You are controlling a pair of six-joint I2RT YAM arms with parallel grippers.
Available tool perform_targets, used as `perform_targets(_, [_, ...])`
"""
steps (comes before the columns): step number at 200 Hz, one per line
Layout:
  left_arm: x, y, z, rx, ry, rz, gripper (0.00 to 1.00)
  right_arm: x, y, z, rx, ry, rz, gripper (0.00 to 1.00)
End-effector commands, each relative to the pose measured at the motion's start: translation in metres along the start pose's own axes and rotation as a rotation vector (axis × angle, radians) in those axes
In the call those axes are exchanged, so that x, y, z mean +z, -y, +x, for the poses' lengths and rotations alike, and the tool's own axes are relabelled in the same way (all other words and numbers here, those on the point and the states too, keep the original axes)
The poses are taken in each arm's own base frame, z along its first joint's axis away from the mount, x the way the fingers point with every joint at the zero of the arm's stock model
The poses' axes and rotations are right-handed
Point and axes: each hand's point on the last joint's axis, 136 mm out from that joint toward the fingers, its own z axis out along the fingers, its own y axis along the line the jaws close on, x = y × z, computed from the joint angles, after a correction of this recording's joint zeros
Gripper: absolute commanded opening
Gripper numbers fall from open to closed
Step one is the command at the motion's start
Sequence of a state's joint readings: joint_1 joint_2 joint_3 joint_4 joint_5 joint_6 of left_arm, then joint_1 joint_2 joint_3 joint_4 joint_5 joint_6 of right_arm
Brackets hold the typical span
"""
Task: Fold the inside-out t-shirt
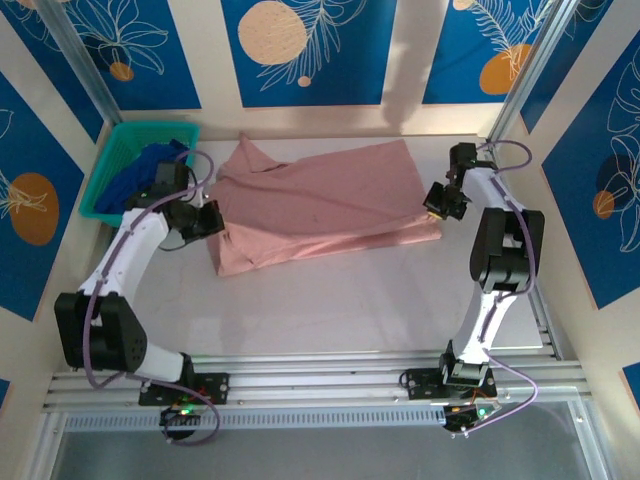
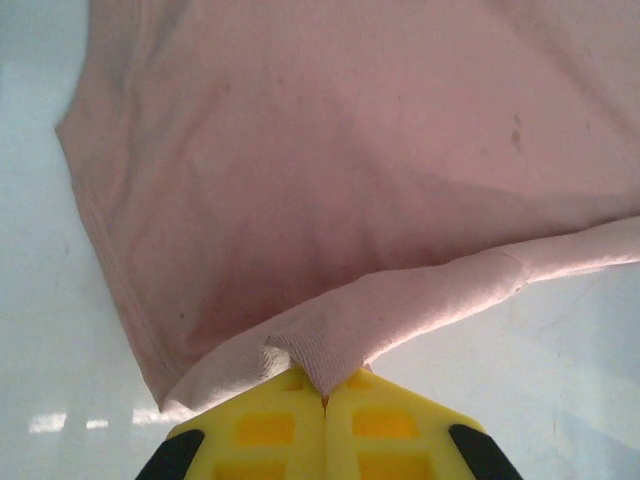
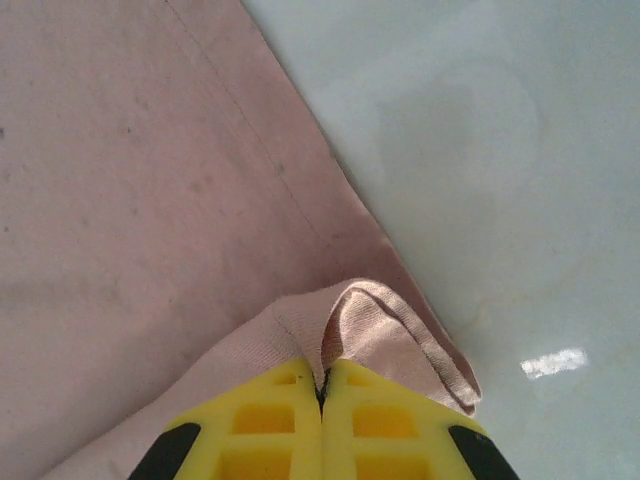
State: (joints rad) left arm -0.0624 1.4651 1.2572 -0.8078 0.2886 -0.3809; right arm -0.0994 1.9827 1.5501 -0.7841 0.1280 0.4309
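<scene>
Though perhaps glossy, table (image 1: pixel 330 300); blue walls (image 1: pixel 330 50).

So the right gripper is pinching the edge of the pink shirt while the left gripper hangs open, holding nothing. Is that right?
Not quite. The left gripper is shut too, pinching a fold of the pink t-shirt; the left wrist view shows the fabric clamped in it. The right gripper does pinch the shirt's edge, as you said.

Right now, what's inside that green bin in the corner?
A dark blue garment lies bunched inside the bin. Anything beneath it is covered by the cloth, so I cannot tell whether more is in there.
</scene>
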Motion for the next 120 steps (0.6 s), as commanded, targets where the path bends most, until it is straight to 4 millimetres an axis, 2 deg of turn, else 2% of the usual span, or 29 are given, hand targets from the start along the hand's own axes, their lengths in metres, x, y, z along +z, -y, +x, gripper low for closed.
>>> perform_targets(1, [0.001, 0.0, -0.025, 0.021, 0.029, 0.015, 0.0, 0.0, -0.002, -0.004, -0.027, -0.022, 0.014, 0.06])
perform_targets(59, [0.018, -0.005, -0.061, -0.017, 0.029, -0.001, 0.0, 0.007, -0.01, -0.023, -0.046, -0.024, 0.01, 0.06])
perform_targets(120, [0.036, -0.014, -0.075, -0.062, 0.021, -0.028, 0.0, 0.014, -0.031, -0.039, -0.065, -0.023, -0.019, 0.07])
